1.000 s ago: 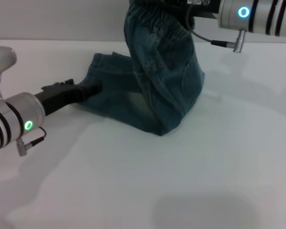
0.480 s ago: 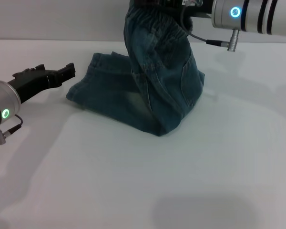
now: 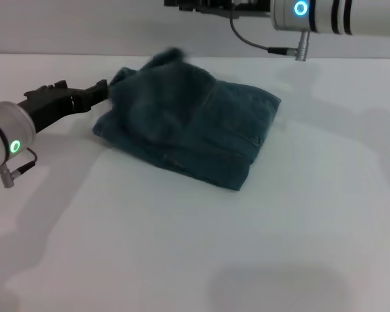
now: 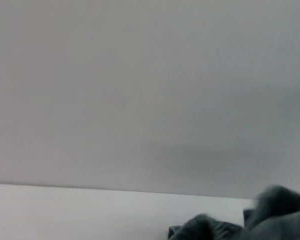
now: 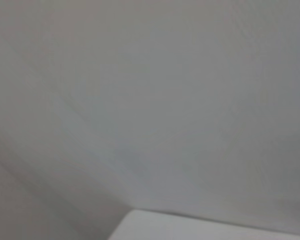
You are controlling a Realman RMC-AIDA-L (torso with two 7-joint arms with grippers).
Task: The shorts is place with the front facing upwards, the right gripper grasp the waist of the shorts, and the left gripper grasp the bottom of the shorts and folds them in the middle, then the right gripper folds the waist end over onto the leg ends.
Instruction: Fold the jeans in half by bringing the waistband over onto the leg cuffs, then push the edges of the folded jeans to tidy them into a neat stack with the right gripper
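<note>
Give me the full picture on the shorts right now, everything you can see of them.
The shorts are dark blue denim, lying folded in a rough rectangular bundle on the white table, upper layer draped over the lower. The folded edge is on the right; the top-left corner looks blurred and slightly raised. The left gripper sits at their left edge; contact is unclear. The right gripper is above, apart from them.

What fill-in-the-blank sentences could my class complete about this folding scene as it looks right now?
1. The folded denim shorts lie on a ____ table.
2. The left gripper sits beside the shorts' ____ edge.
3. The right gripper is ____ the shorts, not touching them.

Missing words: white; left; above
</note>
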